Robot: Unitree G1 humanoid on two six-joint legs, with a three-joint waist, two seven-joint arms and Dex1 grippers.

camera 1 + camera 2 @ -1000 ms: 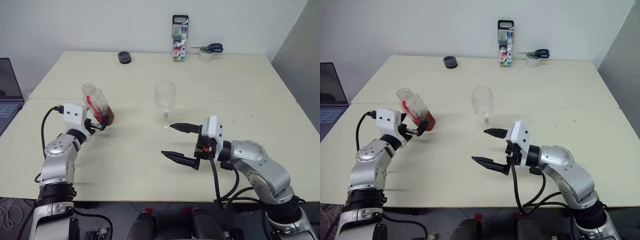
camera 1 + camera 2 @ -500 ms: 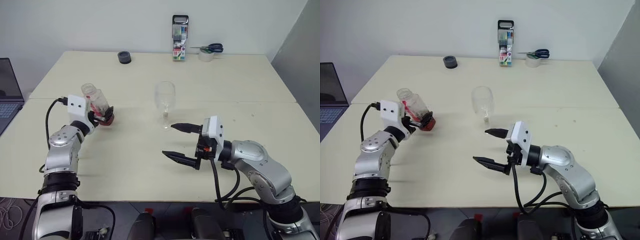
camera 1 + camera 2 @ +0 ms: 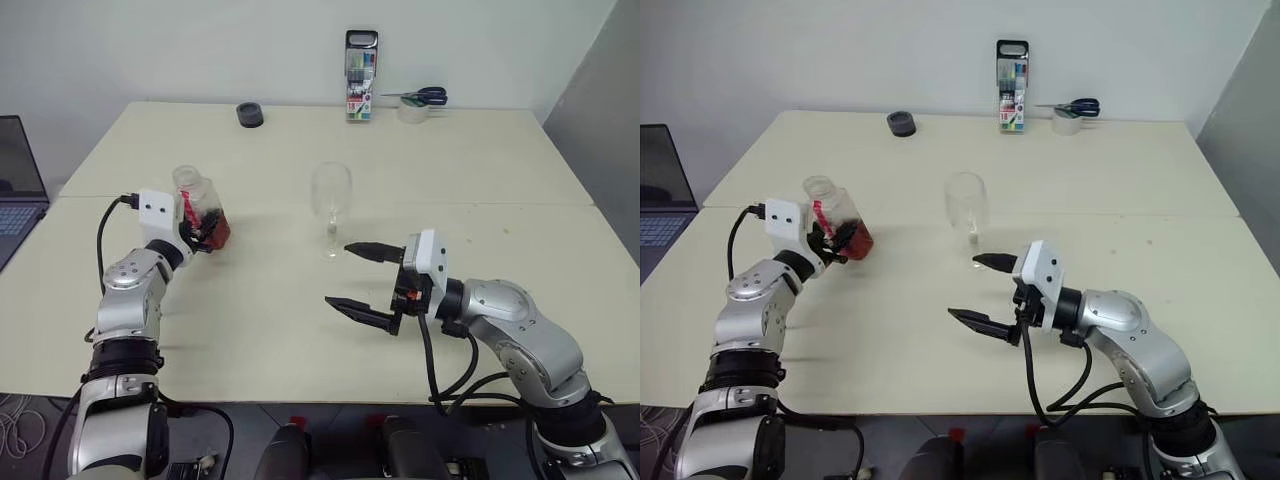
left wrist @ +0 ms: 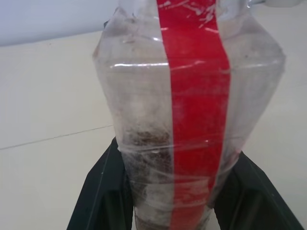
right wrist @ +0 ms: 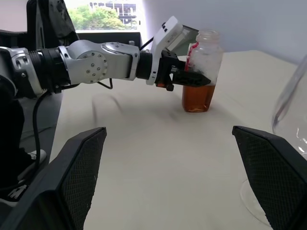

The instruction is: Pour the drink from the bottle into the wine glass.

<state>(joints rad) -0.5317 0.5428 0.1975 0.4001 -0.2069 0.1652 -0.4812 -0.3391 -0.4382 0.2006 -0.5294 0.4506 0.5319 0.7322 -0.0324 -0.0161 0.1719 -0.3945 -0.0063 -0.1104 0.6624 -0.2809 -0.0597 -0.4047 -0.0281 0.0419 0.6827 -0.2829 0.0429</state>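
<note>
At the far edge of the bench (image 3: 500, 160) stand a marker set (image 3: 360, 75) in an upright case, a roll of tape (image 3: 410, 110) with blue-handled scissors (image 3: 425, 96) lying on it, and a small dark round object (image 3: 249, 114), perhaps a lid; a laptop (image 3: 18, 185) sits off the bench's left side. Nothing lies between the bottle (image 3: 202, 208) and the wine glass (image 3: 331, 205), which stand well apart on bare bench. The bottle is uncapped, upright on the bench, with amber-red drink (image 3: 214, 230) filling its lower part. The wine glass looks empty, though its clear bowl makes that hard to judge. The left claw (image 3: 205, 233) is clenched on the bottle's lower body, one black finger on each side in the left wrist view. The right claw (image 3: 362, 280) is released, its fingers (image 3: 375, 251) spread wide, hovering just in front of the glass's foot. A second ago the bottle leaned to the left with the left claw open beside it; now it stands nearly straight and is gripped. The right claw has kept its place.
</note>
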